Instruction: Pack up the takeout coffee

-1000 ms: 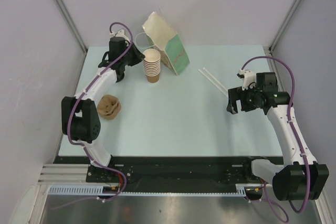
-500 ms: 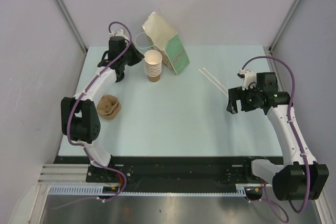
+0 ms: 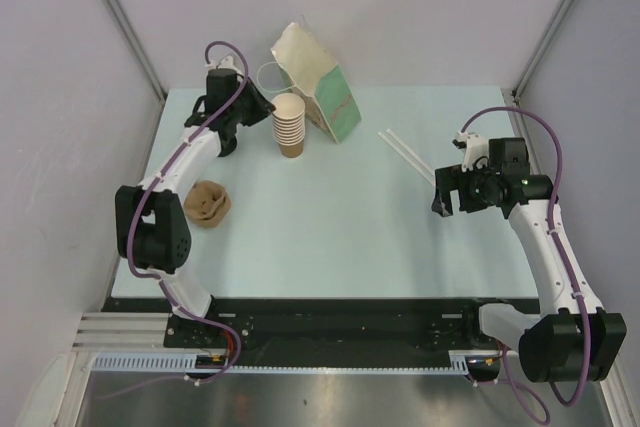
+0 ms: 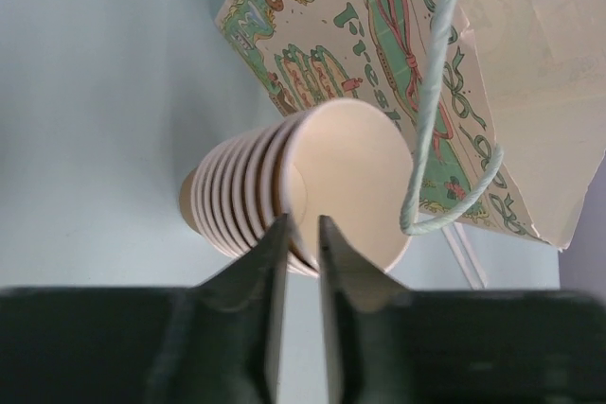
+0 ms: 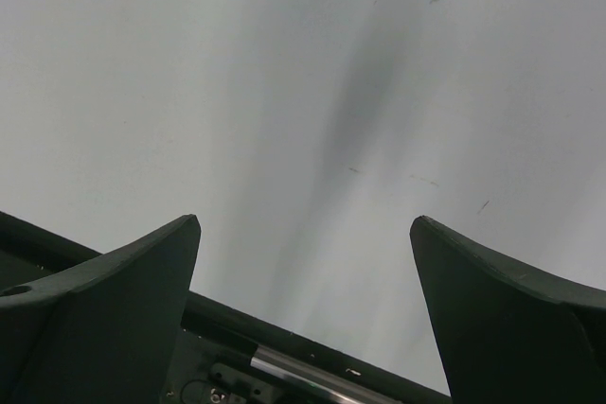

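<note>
No lidded coffee cup with a black lid shows in any view. A stack of nested lidless brown cups (image 3: 289,127) stands at the back of the table, in front of a printed paper bag (image 3: 318,85). My left gripper (image 3: 262,113) is at the stack's top. In the left wrist view its fingers (image 4: 275,243) straddle the rim of the top cup (image 4: 341,177), one outside and one inside, nearly closed on it. My right gripper (image 3: 445,199) is open and empty above bare table at the right, and it also shows in the right wrist view (image 5: 303,234).
A brown moulded-pulp carrier (image 3: 207,203) lies at the left. Two white straws (image 3: 404,150) lie at the back right. The bag's string handle (image 4: 436,139) hangs over the top cup's mouth. White walls close in the table on three sides.
My left arm has shifted very slightly toward the back. The cup stack and the right arm have not moved.
</note>
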Controlling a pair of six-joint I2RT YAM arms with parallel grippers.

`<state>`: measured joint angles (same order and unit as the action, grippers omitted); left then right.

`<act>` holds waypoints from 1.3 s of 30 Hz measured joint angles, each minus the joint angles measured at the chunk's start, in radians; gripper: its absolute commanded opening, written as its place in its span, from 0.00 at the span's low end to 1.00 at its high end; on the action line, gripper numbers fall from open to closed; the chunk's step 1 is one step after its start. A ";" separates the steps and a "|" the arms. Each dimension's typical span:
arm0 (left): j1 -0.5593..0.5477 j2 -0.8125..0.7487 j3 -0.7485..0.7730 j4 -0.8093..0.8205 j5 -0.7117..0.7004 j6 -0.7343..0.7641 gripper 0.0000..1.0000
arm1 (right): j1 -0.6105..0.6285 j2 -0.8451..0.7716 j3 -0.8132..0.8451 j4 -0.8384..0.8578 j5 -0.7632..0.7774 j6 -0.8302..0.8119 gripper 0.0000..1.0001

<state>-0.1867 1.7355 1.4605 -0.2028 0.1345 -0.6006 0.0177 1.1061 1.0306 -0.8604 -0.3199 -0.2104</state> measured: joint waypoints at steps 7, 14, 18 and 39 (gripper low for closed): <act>0.004 0.000 0.008 -0.017 -0.005 -0.007 0.35 | 0.000 0.000 0.000 0.004 0.000 0.000 1.00; 0.005 0.002 0.038 -0.026 -0.013 -0.002 0.34 | 0.000 0.000 0.000 0.005 0.000 0.000 1.00; 0.003 0.014 0.070 -0.028 -0.027 0.003 0.33 | -0.002 0.002 0.000 0.005 0.000 0.000 1.00; -0.019 0.071 0.095 -0.067 -0.097 0.052 0.00 | -0.007 0.002 0.000 0.005 0.000 0.000 1.00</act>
<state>-0.2058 1.8069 1.5558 -0.2695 0.0376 -0.5484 0.0109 1.1080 1.0306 -0.8551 -0.3195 -0.2100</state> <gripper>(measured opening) 0.033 0.994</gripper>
